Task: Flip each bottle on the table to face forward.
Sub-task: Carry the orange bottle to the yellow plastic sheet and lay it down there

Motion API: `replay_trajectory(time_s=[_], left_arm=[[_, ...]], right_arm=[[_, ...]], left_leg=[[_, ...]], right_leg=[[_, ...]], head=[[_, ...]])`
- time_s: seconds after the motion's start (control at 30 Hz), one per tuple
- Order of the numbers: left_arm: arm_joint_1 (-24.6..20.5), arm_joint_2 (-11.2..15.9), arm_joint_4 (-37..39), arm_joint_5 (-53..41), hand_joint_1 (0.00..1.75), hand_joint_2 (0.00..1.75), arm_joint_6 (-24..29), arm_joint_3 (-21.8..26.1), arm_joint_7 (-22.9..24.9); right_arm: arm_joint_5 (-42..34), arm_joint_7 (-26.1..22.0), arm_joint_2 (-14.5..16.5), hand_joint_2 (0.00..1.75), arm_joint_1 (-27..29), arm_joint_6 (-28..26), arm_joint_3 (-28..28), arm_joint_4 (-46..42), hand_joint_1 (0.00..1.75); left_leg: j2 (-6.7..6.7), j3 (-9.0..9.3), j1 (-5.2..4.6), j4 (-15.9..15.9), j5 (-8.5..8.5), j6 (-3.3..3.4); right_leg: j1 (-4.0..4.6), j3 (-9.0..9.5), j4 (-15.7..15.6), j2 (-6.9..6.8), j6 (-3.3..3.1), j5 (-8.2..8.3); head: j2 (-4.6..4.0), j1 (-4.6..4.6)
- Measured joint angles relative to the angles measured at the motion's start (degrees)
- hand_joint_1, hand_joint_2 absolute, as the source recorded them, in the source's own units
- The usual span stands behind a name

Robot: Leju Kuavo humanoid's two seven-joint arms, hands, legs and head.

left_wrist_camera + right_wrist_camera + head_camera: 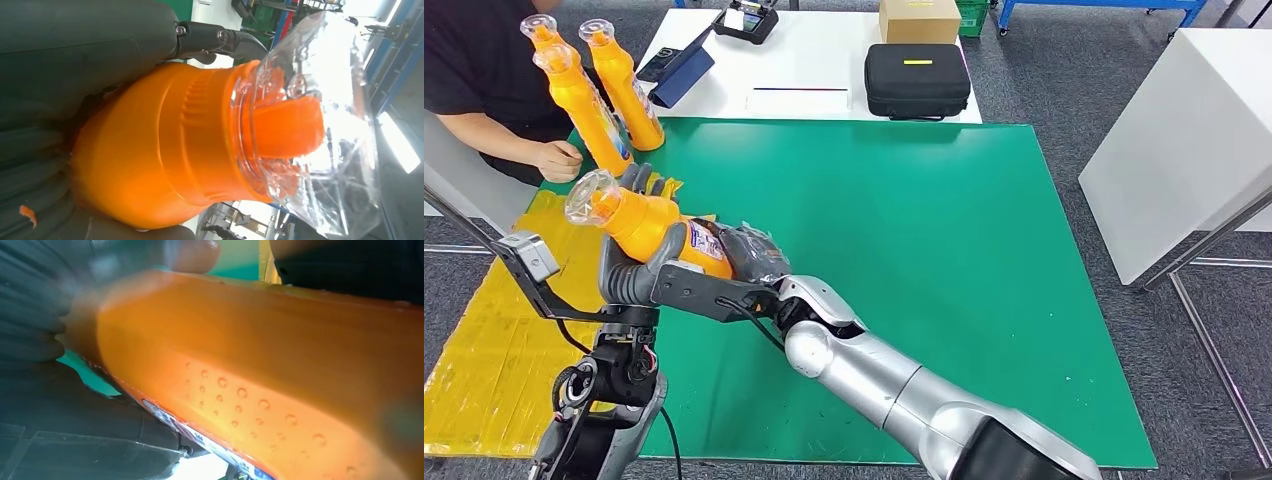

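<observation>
An orange bottle (639, 220) with a clear cap over an orange spout is held tilted above the left edge of the green mat (904, 220), cap pointing up and left. My left hand (636, 272) grips its upper body. My right hand (754, 252) holds the base end, its arm reaching across from the right. In the left wrist view the bottle's neck and cap (280, 125) sit just beyond my left hand (75, 50). The right wrist view has the bottle's side (275, 365) against my right hand (35, 305). Three more orange bottles (609, 85) stand at the mat's far left corner.
A person in black sits at the left, their hand (559, 160) resting beside the standing bottles. A yellow sheet (494, 330) lies left of the mat. Behind, a white table (804, 60) carries a black case (917, 80), a cardboard box (919, 20) and a tablet (679, 70). A white cabinet (1184, 130) stands at the right.
</observation>
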Motion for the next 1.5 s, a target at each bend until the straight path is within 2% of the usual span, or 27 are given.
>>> replay_trajectory(time_s=[0.1,0.23,0.27,0.97,1.0,1.03,1.1,1.13,1.17,1.3,1.4,1.5], left_arm=[[0.1,0.0,0.1,0.2,0.00,1.75,0.0,0.0,0.2],[0.1,0.0,0.5,0.9,1.71,1.75,-0.2,0.0,0.8],[0.0,0.0,0.6,0.8,1.75,1.75,-0.3,0.0,1.0],[-0.8,-0.2,1.6,-2.3,1.75,1.75,-1.1,-0.6,1.4],[-0.8,-0.3,1.6,-2.3,1.75,1.75,-1.1,-0.6,1.4],[-0.8,-0.3,1.6,-2.4,1.75,1.75,-1.1,-0.6,1.4],[-0.8,-0.3,1.5,-2.7,1.75,1.75,-1.1,-0.6,1.2],[-0.8,-0.3,1.5,-3.0,1.75,1.75,-1.1,-0.6,1.1],[-0.7,-0.3,1.4,-3.5,1.75,1.75,-1.0,-0.6,0.9],[-0.5,-0.4,0.1,-8.9,1.75,1.75,2.9,-0.1,-0.6],[-0.4,-0.3,-0.7,-17.6,1.75,1.75,9.5,2.5,-2.2],[-0.6,0.2,-0.1,-28.8,1.75,1.75,17.8,7.1,-3.6]], right_arm=[[0.4,0.1,0.0,1.75,-0.2,-0.3,0.5,0.2,1.75],[0.8,0.9,0.0,1.75,-0.2,-1.4,1.5,0.2,1.75],[0.8,1.1,0.0,1.75,-0.1,-1.7,1.7,0.2,1.75],[7.7,-0.1,0.3,1.75,2.7,-2.4,-4.0,-0.5,1.75],[7.8,-0.3,0.3,1.75,2.8,-2.4,-4.2,-0.5,1.58],[7.9,-0.4,0.3,1.75,2.9,-2.5,-4.5,-0.5,1.15],[8.0,-0.7,0.3,0.87,3.3,-2.8,-4.9,-0.7,0.27],[7.8,-0.9,0.3,0.44,3.5,-3.1,-5.2,-0.8,0.00],[7.6,-1.2,0.3,0.00,3.9,-3.5,-5.6,-1.0,0.00],[4.8,-3.4,-0.1,0.00,5.1,-6.2,-8.4,-2.5,0.00],[3.2,-4.8,-1.0,0.00,6.0,-7.2,-11.2,-4.2,0.00],[2.1,-5.6,-2.5,0.00,7.3,-7.6,-13.8,-6.9,0.00]], left_leg=[[0.00,0.00,0.00,0.0,0.00,0.00],[0.00,0.00,0.00,0.0,0.00,0.00],[0.00,0.00,0.00,0.0,0.00,0.00],[0.01,-0.01,0.00,0.0,0.00,0.00],[0.01,-0.01,0.00,0.0,0.00,0.00],[0.01,-0.01,0.00,0.0,0.00,0.00],[0.00,-0.01,0.00,0.0,0.00,0.00],[0.00,-0.02,0.00,0.0,0.00,0.00],[0.00,-0.02,0.00,0.0,0.00,0.00],[-0.01,-0.07,0.00,0.0,0.00,0.00],[-0.01,-0.07,0.00,0.0,0.00,0.00],[-0.01,-0.06,0.01,0.0,0.00,0.00]], right_leg=[[0.00,0.00,0.0,0.00,0.00,0.00],[0.00,-0.01,0.0,0.00,0.00,0.00],[0.00,-0.02,0.0,0.00,0.00,0.00],[0.00,-0.02,0.0,0.01,0.00,0.00],[0.00,-0.02,0.0,0.01,0.00,0.00],[0.00,-0.01,0.0,0.01,0.00,0.00],[0.00,-0.01,0.0,0.01,0.00,0.00],[0.00,-0.01,0.0,0.00,0.00,0.00],[0.00,-0.01,0.0,0.00,0.00,0.00],[0.00,-0.02,0.0,0.00,0.00,0.00],[0.00,-0.01,0.0,0.00,0.00,0.01],[0.01,-0.02,0.0,-0.01,0.00,0.00]], head=[[0.00,0.01],[0.00,0.00],[0.00,0.00],[0.00,0.01],[0.00,0.00],[0.00,0.01],[0.00,0.00],[0.00,0.01],[0.00,0.01],[0.00,0.01],[0.00,0.01],[0.00,0.01]])
